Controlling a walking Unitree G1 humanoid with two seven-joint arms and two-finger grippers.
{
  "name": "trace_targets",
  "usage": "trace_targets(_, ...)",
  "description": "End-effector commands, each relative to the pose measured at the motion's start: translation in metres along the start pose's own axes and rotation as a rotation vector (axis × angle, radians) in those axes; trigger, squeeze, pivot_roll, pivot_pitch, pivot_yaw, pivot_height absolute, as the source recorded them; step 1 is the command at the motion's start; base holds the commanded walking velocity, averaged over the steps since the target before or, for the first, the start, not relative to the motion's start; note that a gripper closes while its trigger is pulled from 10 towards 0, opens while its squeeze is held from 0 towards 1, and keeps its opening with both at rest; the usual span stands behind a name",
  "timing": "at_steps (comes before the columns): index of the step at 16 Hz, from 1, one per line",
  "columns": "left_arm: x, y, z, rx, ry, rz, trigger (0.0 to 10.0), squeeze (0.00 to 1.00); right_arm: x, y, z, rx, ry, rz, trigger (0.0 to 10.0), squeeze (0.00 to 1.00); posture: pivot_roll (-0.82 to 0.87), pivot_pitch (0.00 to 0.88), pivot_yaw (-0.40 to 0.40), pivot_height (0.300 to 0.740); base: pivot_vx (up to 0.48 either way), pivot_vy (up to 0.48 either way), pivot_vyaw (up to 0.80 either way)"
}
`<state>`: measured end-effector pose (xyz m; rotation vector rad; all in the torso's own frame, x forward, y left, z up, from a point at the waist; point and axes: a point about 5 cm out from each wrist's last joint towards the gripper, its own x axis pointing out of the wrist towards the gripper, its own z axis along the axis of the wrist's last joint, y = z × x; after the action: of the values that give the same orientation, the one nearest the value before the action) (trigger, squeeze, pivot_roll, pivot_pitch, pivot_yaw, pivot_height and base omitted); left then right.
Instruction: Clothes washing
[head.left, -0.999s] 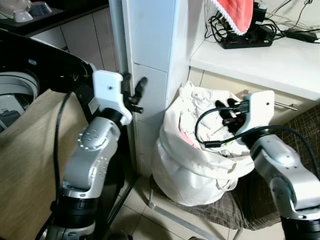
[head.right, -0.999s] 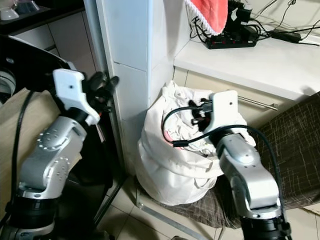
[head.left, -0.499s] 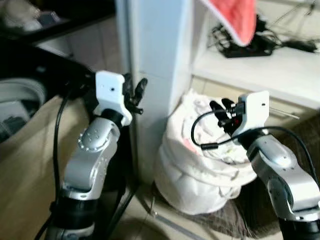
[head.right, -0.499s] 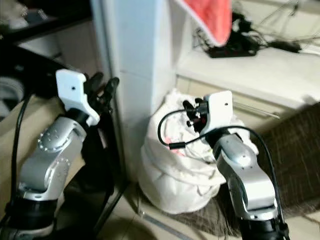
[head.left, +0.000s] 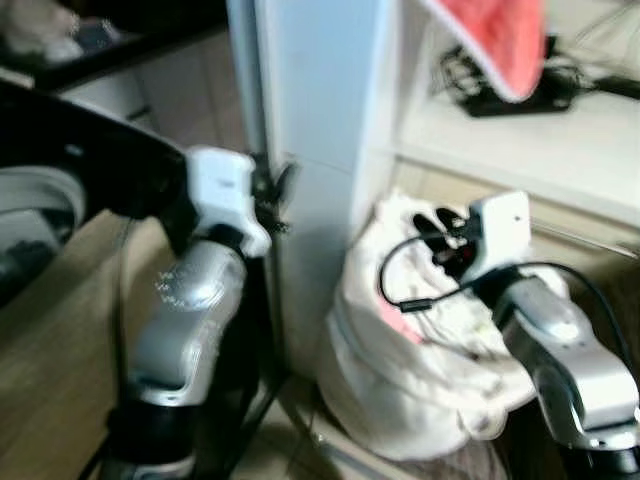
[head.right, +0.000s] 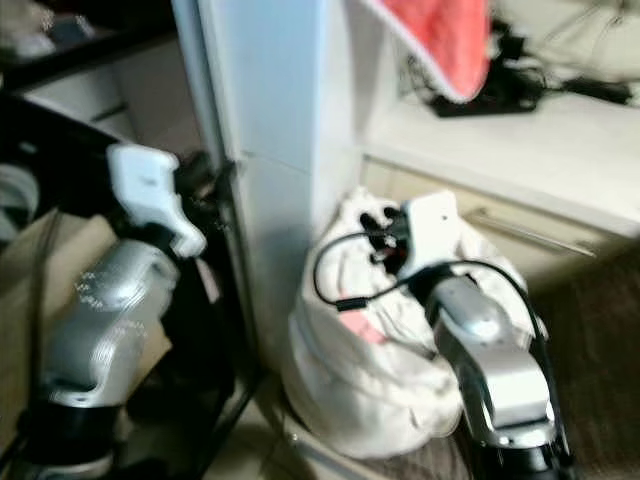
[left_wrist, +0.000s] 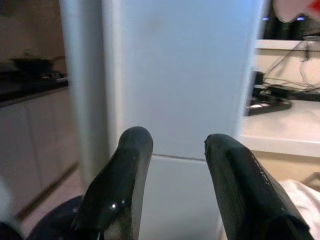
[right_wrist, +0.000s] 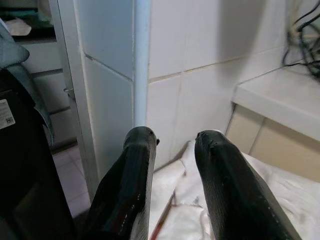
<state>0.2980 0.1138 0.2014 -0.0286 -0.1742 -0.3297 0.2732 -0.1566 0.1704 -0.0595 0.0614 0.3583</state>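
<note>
A white laundry bag (head.left: 420, 350) stuffed with pale clothes, one with a pink patch, stands at the foot of a white tiled pillar (head.left: 320, 110). My right gripper (head.left: 440, 228) hovers just above the bag's open mouth, open and empty; in the right wrist view (right_wrist: 176, 137) white cloth (right_wrist: 260, 200) lies beneath its fingers. My left gripper (head.left: 275, 192) is raised in front of the pillar's left edge, open with nothing in it, and faces the pillar (left_wrist: 185, 75) in the left wrist view (left_wrist: 177, 142). The washing machine's dark top (head.left: 70, 150) is at the left.
A beige cloth (head.left: 50, 400) hangs over the machine's front. A white counter (head.left: 520, 140) behind the bag carries a black power strip (head.left: 520, 98) with cables; a red cloth (head.left: 500, 45) hangs above it. A brown cushioned seat (head.right: 600, 320) lies under and right of the bag.
The whole picture has shifted and blurred, so the camera is moving. Both arms hold about the same pose, the right gripper still over the bag.
</note>
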Motion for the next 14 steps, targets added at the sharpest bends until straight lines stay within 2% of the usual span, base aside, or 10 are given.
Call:
trace_targets(1, -0.002, 0.007, 0.004, 0.021, -0.005, 0.029, 10.0, 0.00, 0.002, 0.002, 0.004, 0.000, -0.023, 0.014, 10.0, 0.00, -0.07, 0.000, -0.009, 0.740, 0.330, 0.000, 0.00)
trace_targets(3, -0.002, 0.007, 0.004, 0.021, -0.004, 0.027, 10.0, 0.00, 0.001, 0.000, 0.003, -0.019, -0.002, 0.002, 10.0, 0.00, -0.07, 0.000, -0.009, 0.740, 0.330, 0.000, 0.00)
trace_targets(5, -0.004, 0.008, 0.002, -0.006, 0.000, 0.027, 10.0, 0.00, 0.000, -0.006, 0.001, 0.032, -0.008, -0.051, 10.0, 0.00, -0.08, 0.001, -0.008, 0.740, 0.000, 0.000, 0.00)
trace_targets(8, -0.005, 0.009, -0.001, 0.001, 0.023, 0.022, 10.0, 0.00, 0.000, -0.009, 0.000, 0.025, -0.006, -0.058, 10.0, 0.00, -0.08, 0.001, -0.008, 0.740, 0.000, 0.000, 0.00)
trace_targets(9, -0.007, 0.008, -0.003, 0.005, 0.042, 0.005, 10.0, 0.00, 0.001, -0.013, 0.000, 0.086, 0.009, -0.092, 10.0, 0.00, -0.07, 0.004, -0.008, 0.740, 0.000, 0.000, 0.00)
trace_targets(11, -0.008, 0.007, -0.010, 0.023, 0.093, -0.028, 10.0, 0.00, 0.002, -0.022, -0.009, 0.117, 0.104, -0.161, 10.0, 0.00, -0.08, 0.004, -0.004, 0.740, 0.000, 0.000, 0.00)
trace_targets(12, -0.011, 0.004, -0.020, 0.055, 0.167, -0.091, 10.0, 0.00, 0.003, -0.032, -0.020, 0.137, 0.195, -0.178, 10.0, 0.00, -0.08, 0.005, -0.003, 0.740, 0.000, 0.000, 0.00)
trace_targets(13, -0.013, 0.002, -0.023, 0.066, 0.192, -0.126, 10.0, 0.00, 0.003, -0.038, -0.026, 0.122, 0.244, -0.189, 10.0, 0.78, -0.08, 0.006, 0.000, 0.740, 0.000, 0.000, 0.00)
trace_targets(14, -0.016, 0.001, -0.027, 0.069, 0.221, -0.176, 10.0, 0.00, 0.004, -0.050, -0.035, 0.093, 0.299, -0.223, 10.0, 1.00, -0.07, 0.007, 0.001, 0.740, 0.000, 0.000, 0.00)
